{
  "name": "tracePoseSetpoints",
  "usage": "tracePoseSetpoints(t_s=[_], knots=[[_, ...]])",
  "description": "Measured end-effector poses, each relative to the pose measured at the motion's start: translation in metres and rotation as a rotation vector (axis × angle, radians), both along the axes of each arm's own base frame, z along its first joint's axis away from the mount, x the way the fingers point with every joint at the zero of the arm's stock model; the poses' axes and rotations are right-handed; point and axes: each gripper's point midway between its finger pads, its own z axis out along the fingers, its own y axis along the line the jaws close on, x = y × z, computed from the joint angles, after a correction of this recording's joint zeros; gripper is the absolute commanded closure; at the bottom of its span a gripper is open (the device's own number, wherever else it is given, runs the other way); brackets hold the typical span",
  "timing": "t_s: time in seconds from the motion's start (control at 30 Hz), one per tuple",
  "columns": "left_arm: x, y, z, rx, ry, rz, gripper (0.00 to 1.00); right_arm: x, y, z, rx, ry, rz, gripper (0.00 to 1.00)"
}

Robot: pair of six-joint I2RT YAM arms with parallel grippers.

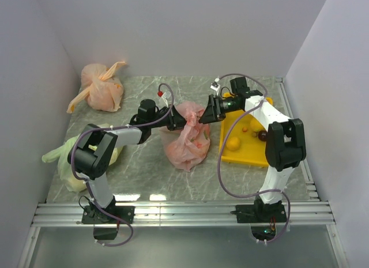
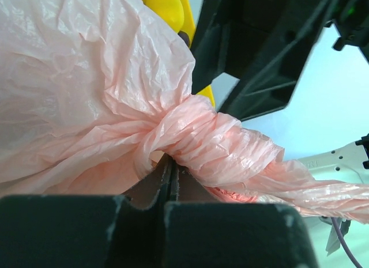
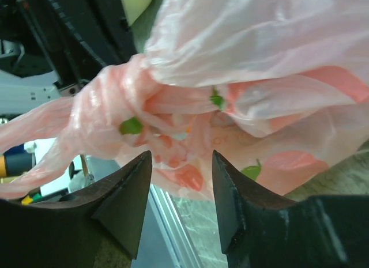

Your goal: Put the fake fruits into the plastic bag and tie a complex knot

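Note:
The pink plastic bag (image 1: pixel 185 144) sits at the table's middle, bulging, its mouth gathered upward between my two grippers. In the left wrist view its handle strips form a thick twisted knot (image 2: pixel 219 144). My left gripper (image 2: pixel 173 164) has its jaws pressed together, and their tip is buried under that twist. From the other side my right gripper (image 3: pixel 181 164) stands open, with the bag's printed plastic (image 3: pixel 259 78) just beyond its fingertips and nothing between them. Loose fake fruits lie on the yellow tray (image 1: pixel 242 153): orange ones (image 1: pixel 233 143) and a dark one (image 1: pixel 262 135).
An orange-peach tied bag (image 1: pixel 102 86) rests at the back left. A yellow-green bag (image 1: pixel 72 158) lies beside the left arm's elbow. Grey walls close in the left, back and right sides. A metal rail runs along the near edge.

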Motion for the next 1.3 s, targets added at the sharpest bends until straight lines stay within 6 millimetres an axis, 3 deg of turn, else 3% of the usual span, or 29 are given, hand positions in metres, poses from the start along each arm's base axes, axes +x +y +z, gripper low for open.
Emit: tracePoseSetpoints(t_s=[0.1, 0.2, 0.3, 0.33, 0.37, 0.6, 0.87, 1.03, 1.3], knots=[[-0.001, 0.0, 0.001, -0.004, -0.003, -0.008, 1.0, 0.002, 0.004, -0.005, -0.002, 0.021, -0.026, 0.48], [-0.003, -0.001, 0.003, -0.014, -0.01, -0.024, 1.0, 0.001, 0.017, -0.005, 0.007, 0.021, -0.022, 0.41], [-0.004, -0.002, 0.002, -0.021, -0.005, -0.04, 1.0, -0.005, 0.034, -0.004, 0.017, 0.013, 0.014, 0.32], [-0.005, -0.003, 0.002, -0.029, -0.005, -0.049, 1.0, -0.009, 0.04, -0.006, 0.017, 0.018, 0.031, 0.21], [-0.006, -0.003, 0.002, -0.037, -0.009, -0.057, 1.0, -0.014, 0.047, -0.009, 0.016, 0.032, 0.047, 0.2], [-0.011, -0.007, -0.004, -0.099, 0.021, -0.121, 1.0, -0.025, 0.07, -0.02, 0.093, 0.154, 0.104, 0.18], [-0.018, -0.008, 0.011, -0.157, -0.046, -0.183, 1.0, -0.031, 0.095, -0.001, 0.224, 0.198, 0.188, 0.18], [-0.015, -0.003, 0.007, -0.151, -0.043, -0.149, 1.0, -0.032, 0.097, -0.003, 0.218, 0.19, 0.191, 0.18], [-0.006, 0.0, 0.009, -0.175, 0.021, -0.075, 1.0, -0.052, 0.097, -0.017, 0.154, 0.153, 0.193, 0.17]])
